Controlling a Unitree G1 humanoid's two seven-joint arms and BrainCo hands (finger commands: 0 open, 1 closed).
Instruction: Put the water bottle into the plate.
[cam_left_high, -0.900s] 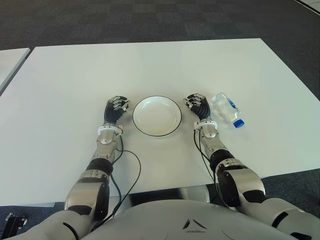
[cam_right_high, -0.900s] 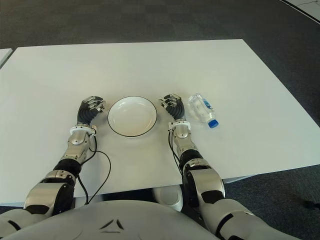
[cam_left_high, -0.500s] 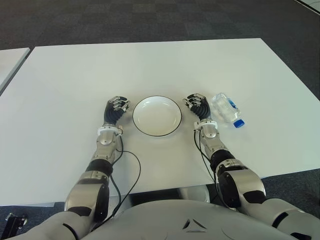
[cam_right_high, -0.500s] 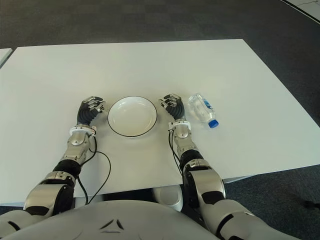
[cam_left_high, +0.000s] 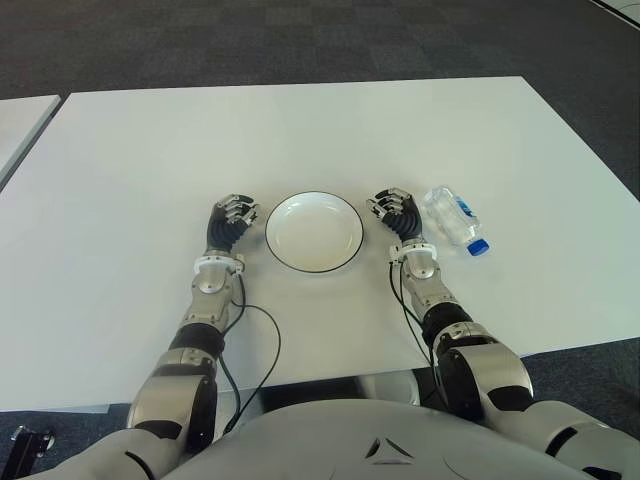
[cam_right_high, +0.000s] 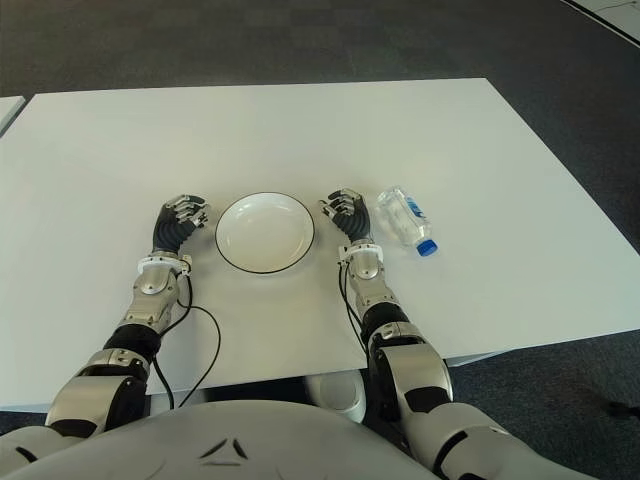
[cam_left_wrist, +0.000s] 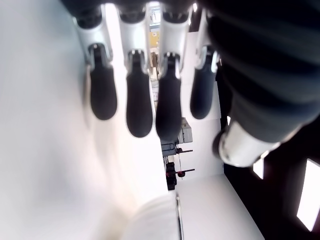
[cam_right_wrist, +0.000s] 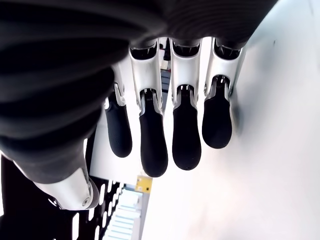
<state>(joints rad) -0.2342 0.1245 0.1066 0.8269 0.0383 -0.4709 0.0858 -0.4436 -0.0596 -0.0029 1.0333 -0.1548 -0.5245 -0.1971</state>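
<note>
**A:** On the white table (cam_left_high: 150, 150), in your left eye view, what do you have?

**B:** You have the plate (cam_left_high: 314, 232) in the middle, empty, with the left hand (cam_left_high: 229, 222) just beside it on its left and the right hand (cam_left_high: 396, 214) just beside it on its right. The water bottle (cam_left_high: 452, 220) lies on its side just past the right hand, on the far side from the plate, blue cap toward you.

**A:** And the right eye view?

**B:** The same layout. Bottle and right hand are close, but you cannot tell whether they touch.

**A:** Left wrist view?

**B:** The fingers (cam_left_wrist: 139, 97) hang loosely extended over the white surface, holding nothing.

**A:** Right wrist view?

**B:** The same: its fingers (cam_right_wrist: 186, 127) are relaxed and empty, with no bottle in sight.

**A:** What has changed in the last second?

**B:** Almost nothing. The left forearm has shifted slightly; both hands, the plate and the bottle sit where they were. For you, that means the task has not begun: the bottle is untouched. I judge your next move is to bring the right hand over the bottle and close around its body.
</note>
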